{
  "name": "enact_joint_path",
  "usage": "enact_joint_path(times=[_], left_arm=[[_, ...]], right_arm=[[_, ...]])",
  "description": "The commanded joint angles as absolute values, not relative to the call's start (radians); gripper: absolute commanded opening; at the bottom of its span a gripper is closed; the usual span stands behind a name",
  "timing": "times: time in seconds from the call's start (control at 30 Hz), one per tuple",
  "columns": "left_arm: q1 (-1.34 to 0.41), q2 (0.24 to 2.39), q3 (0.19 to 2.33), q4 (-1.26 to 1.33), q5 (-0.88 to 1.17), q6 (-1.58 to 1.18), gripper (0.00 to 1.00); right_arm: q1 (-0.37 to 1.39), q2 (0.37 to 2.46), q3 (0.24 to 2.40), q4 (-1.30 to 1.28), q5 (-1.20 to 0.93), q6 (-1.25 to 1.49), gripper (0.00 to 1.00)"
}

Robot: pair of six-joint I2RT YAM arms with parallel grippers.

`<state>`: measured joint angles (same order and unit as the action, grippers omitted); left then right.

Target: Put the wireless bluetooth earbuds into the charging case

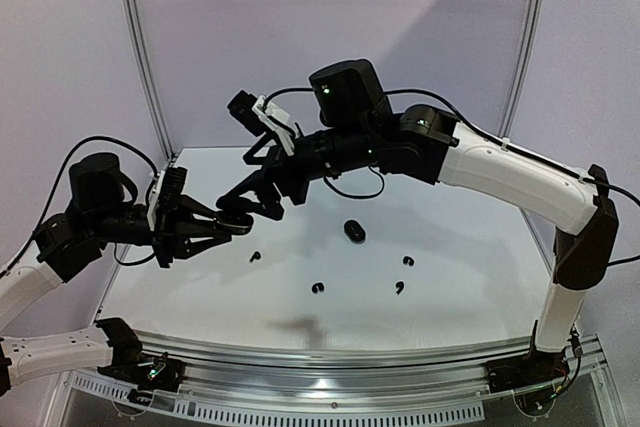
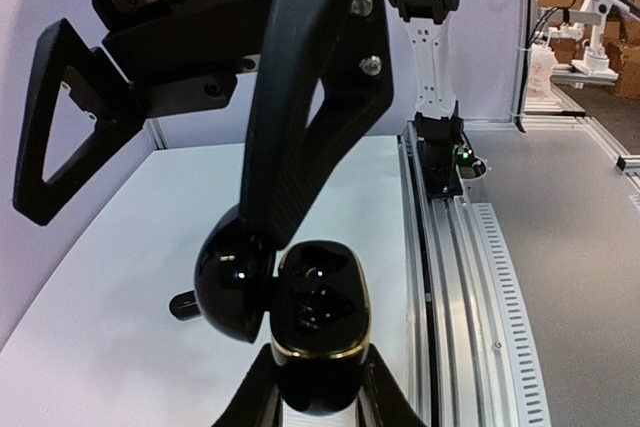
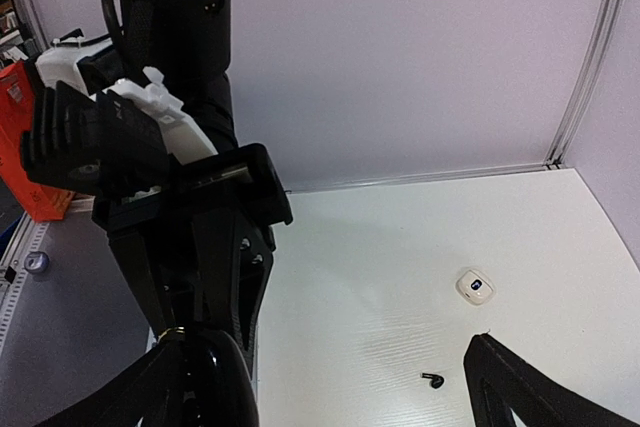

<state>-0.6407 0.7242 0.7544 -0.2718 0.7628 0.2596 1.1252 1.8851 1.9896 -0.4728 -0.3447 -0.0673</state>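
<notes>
Four black earbuds lie on the open near half of the table, well apart from both arms. The left gripper clamps the charging case above the left edge. Only the left wrist view shows its lid open, touched by one finger of the wide-spread right gripper. Only the right wrist view shows a small white object.
</notes>
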Motion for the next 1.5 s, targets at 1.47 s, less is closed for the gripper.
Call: enact_joint_path(times=[1.47], left_arm=[[-0.650, 0.716, 0.745, -0.201, 0.826, 0.341, 0.00]], right_arm=[[1.095, 1.900, 1.974, -0.529, -0.360, -0.006, 0.95]])
